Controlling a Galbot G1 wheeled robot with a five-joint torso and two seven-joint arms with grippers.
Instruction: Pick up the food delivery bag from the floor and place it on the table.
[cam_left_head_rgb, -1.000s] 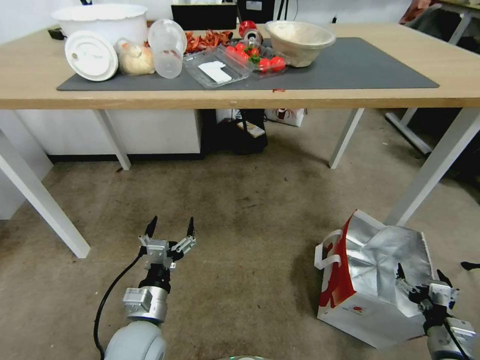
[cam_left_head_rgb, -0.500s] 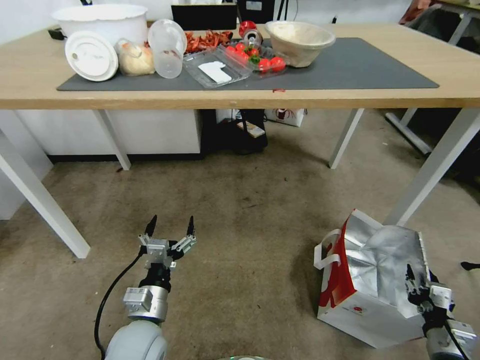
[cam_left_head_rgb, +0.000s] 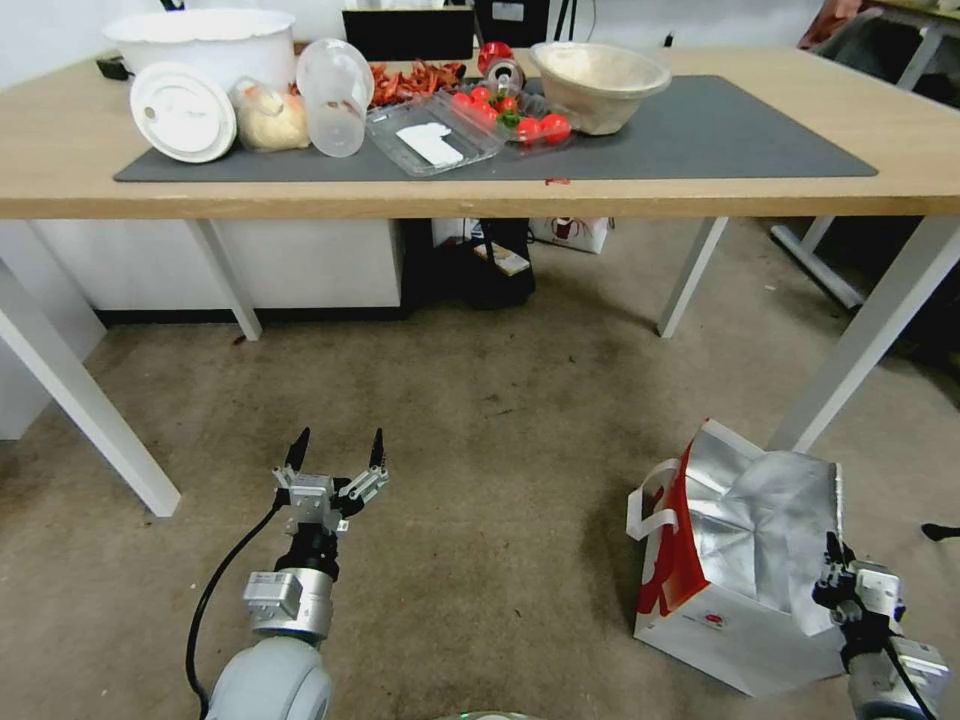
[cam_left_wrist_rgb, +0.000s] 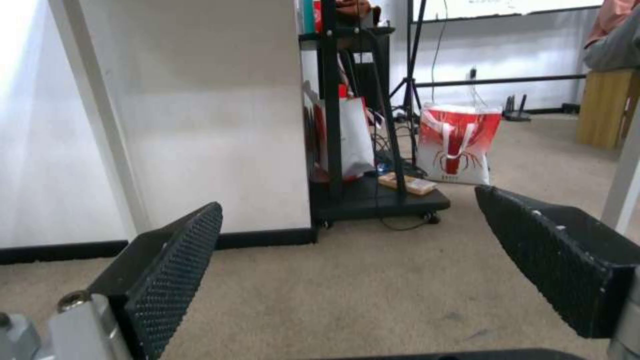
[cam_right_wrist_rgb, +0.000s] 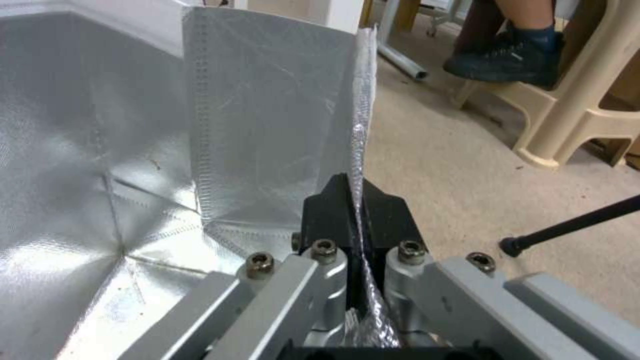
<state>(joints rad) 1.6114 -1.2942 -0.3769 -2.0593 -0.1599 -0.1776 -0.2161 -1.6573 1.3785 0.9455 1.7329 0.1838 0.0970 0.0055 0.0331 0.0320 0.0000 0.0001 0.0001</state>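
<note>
Right end effector (cam_left_head_rgb: 833, 560) clamped on foil-lined white-and-red paper delivery bag's (cam_left_head_rgb: 740, 545) rim at 4 o'clock on brownish carpet floor (cam_left_head_rgb: 480, 430); left end effector (cam_left_head_rgb: 335, 452) spread apart at 7 o'clock.

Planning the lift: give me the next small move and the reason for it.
Probably raise the right gripper straight up a little to test the hold. It is shut on the food delivery bag at its foil rim, and the bag sits on the floor. The left gripper hangs open, apart.
</note>
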